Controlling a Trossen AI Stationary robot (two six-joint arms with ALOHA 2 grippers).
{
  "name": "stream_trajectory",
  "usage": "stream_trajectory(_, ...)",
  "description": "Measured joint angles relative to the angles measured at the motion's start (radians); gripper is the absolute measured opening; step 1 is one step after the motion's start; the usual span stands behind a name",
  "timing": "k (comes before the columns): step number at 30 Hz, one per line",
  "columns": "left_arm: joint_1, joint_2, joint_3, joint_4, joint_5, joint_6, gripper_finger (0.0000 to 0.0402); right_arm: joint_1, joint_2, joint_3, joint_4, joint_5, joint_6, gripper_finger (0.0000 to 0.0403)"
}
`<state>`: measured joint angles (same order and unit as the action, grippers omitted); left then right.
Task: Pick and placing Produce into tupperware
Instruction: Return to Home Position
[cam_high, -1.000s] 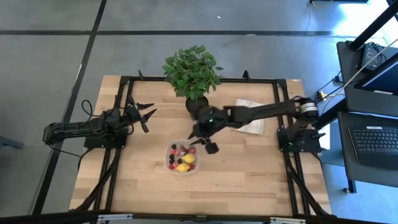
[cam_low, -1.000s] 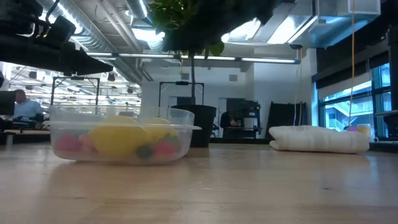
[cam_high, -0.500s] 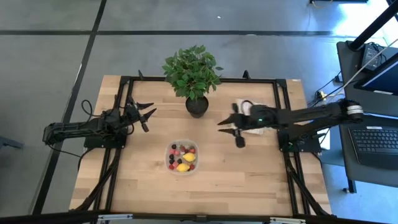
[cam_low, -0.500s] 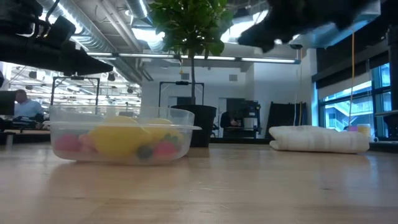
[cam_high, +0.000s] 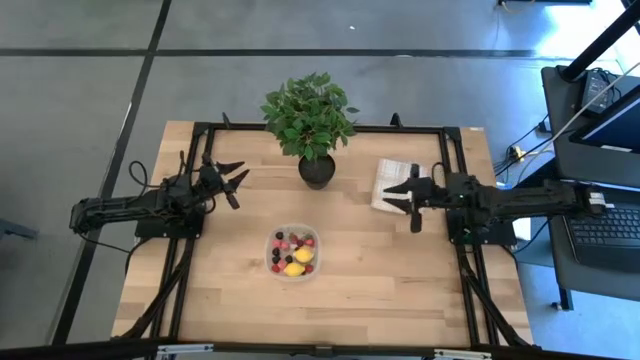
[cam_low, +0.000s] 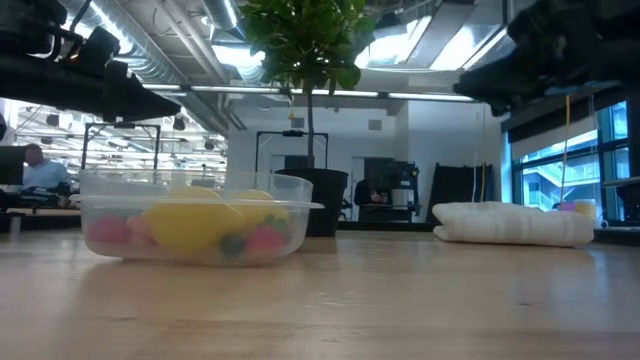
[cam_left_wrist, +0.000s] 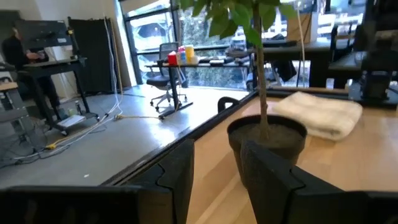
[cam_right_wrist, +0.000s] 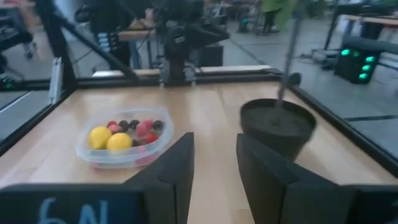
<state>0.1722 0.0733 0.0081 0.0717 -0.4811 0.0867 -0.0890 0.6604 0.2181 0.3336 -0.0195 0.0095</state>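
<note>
The clear tupperware (cam_high: 292, 253) rests on its base on the wooden table, a little left of the middle and toward the near edge, also seen in the low view (cam_low: 195, 218) and the right wrist view (cam_right_wrist: 122, 143). The produce (cam_high: 293, 252), red and dark berries with two yellow lemon-like pieces (cam_right_wrist: 110, 139), lies inside it. My right gripper (cam_high: 412, 198) hovers open and empty at the table's right, over the edge of the folded cloth. My left gripper (cam_high: 238, 181) waits open at the left, raised above the table.
A leafy potted plant (cam_high: 310, 122) stands at the far middle edge, its dark pot (cam_right_wrist: 277, 126) between the two grippers. A white folded cloth (cam_high: 397, 184) lies on the right, under my right gripper. A black frame (cam_high: 445, 140) rims the table.
My right gripper has drawn back from beside the tupperware toward the table's right edge, ending over the folded cloth; its arm has retracted. The tupperware and the produce in it have stayed put.
</note>
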Motion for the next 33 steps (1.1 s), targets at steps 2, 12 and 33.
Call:
stream_trajectory(2,0.000,-0.011,0.000,0.003,-0.002,-0.003,0.0126,-0.011,-0.063,-0.038,0.000,0.017,0.010,0.0123)
stream_trajectory(12,0.027,-0.034,0.000,-0.001,-0.028,0.020,0.0126,-0.059,-0.311,-0.189,-0.030,0.027,0.009,0.0123)
stream_trajectory(33,0.026,-0.034,0.000,-0.001,-0.027,0.021,0.0126,-0.229,-0.660,-0.208,-0.320,0.011,-0.072,0.0123)
